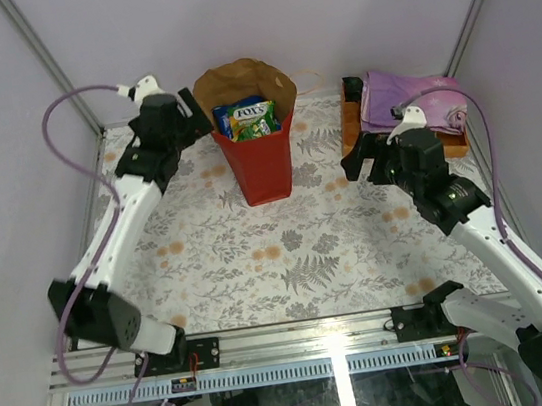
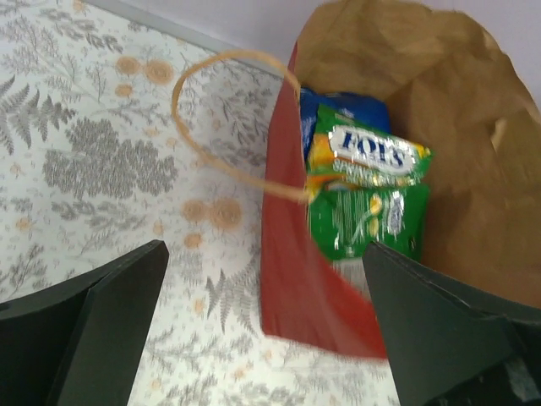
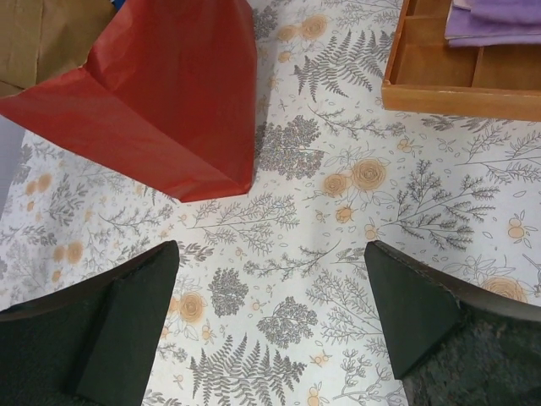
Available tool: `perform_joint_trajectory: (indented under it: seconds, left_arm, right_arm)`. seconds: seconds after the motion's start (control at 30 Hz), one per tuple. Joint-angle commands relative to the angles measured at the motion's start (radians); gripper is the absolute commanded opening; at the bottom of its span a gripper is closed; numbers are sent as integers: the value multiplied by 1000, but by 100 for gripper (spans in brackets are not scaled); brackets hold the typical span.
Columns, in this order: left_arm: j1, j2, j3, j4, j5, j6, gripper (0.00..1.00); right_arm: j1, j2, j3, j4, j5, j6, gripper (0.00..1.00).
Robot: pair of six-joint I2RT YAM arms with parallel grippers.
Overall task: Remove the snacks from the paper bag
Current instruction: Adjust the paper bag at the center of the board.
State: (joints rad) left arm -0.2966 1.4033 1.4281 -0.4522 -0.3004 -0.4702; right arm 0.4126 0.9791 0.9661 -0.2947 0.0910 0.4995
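paper bag [image 1: 260, 159] upright on floral tablecloth [image 1: 260, 265] | pale walls [image 1: 255, 13] | left claw [image 2: 264, 249], right claw [image 3: 270, 245] spread wide, empty

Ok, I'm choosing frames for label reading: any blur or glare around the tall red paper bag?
Left wrist: the tall red paper bag smears soft along its near wall, yet the glossy green Fox's candy pack reads clearly, with small glints on its foil. Right wrist: the floral-print tablecloth is crisp, the bag evenly lit, no glare. Top external: even light, the pack's label small but legible.
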Motion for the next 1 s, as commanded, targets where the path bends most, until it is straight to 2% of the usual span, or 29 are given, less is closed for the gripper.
perform_joint_trajectory:
  seconds: [0.0,0.17,0.3,0.53,0.77,0.93,0.97]
  left_arm:
    - [0,195,218,-49,-135,6,100]
    - [35,389,400,-102,-124,-2,100]
    - [81,473,449,-82,-28,-23,92]
    - [96,585,531,-76,5,-21,73]
    - [95,624,565,-54,28,-19,36]
    - [94,609,559,-31,4,0,1]
    - [94,603,558,-29,-4,9,0]
  right_arm:
    - [4,-70,29,-8,-32,16,100]
    - [5,-126,-6,-19,4,20,99]
    - [5,-138,-20,-25,12,19,100]
    - [5,-128,-31,-14,12,15,100]
    - [4,-120,-46,-1,0,17,100]
    - [4,-119,-65,10,6,17,100]
    - [4,-116,-66,10,6,18,100]
